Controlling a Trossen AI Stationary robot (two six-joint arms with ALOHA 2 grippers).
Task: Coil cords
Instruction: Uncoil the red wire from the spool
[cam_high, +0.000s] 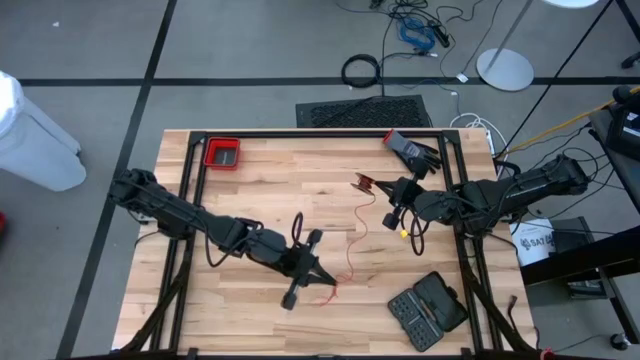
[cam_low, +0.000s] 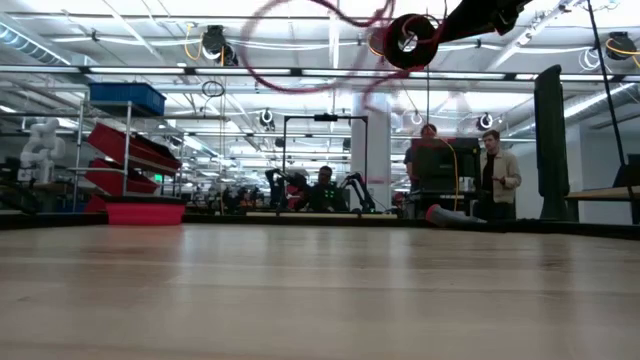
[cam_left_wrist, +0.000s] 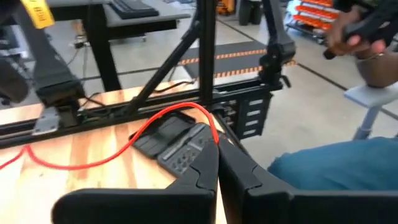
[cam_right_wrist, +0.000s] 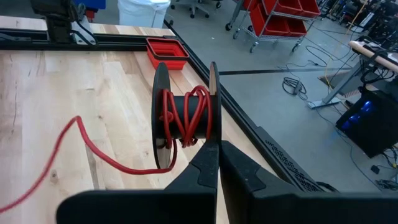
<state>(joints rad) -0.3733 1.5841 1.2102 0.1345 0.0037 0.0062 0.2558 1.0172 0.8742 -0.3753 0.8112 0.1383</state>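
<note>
A thin red cord (cam_high: 352, 255) runs from a small black spool (cam_right_wrist: 183, 115), partly wound with it, to my left gripper (cam_left_wrist: 217, 146). In the high view my right gripper (cam_high: 378, 185) is at the table's right middle, shut on the spool (cam_high: 362, 182). My left gripper (cam_high: 328, 284) is nearer the front edge, shut on the cord. The low view shows the spool (cam_low: 410, 40) and the blurred cord loops (cam_low: 300, 70) high above the tabletop. My left gripper pinches the red cord (cam_left_wrist: 214, 132) between its two fingertips, close to the cord's free end. The fingers lie nearly level. From them the cord arches up and away in a slack loop (cam_left_wrist: 93, 163). My right gripper pinches the rim of one spool flange (cam_right_wrist: 212, 134) between its two fingertips, coming at it nearly level from the table's right. The spool is lifted clear of the table, its axle off to one side of the fingers, and the cord trails slack from it (cam_right_wrist: 93, 149).
A red bin (cam_high: 222, 153) stands at the far left corner. A grey and black glove (cam_high: 412, 150) lies at the far right and a black tool case (cam_high: 428, 308) at the near right. People stand in the room beyond the table (cam_low: 490, 170).
</note>
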